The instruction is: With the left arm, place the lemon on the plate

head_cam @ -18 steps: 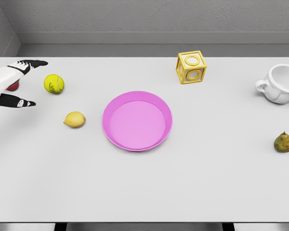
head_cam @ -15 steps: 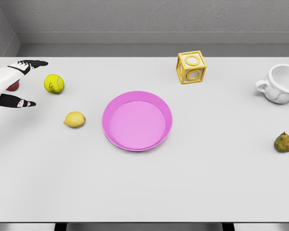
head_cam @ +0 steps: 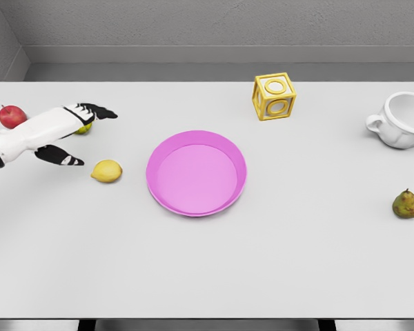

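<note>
The only readable sign is on the yellow hollow-framed toy cube [head_cam: 274, 96] at the back of the white desk [head_cam: 207, 276]: a raised ring, like a letter O, on each visible face. Nothing else carries readable writing, numbers or brands.

White table [head_cam: 207, 276] carries a pink plate [head_cam: 196, 173] at centre, lemon [head_cam: 107, 171] left of it, apple [head_cam: 12, 116] far left, yellow block [head_cam: 274, 96] upper centre-right, white cup [head_cam: 401, 120] and pear [head_cam: 407, 204] at right.
</note>
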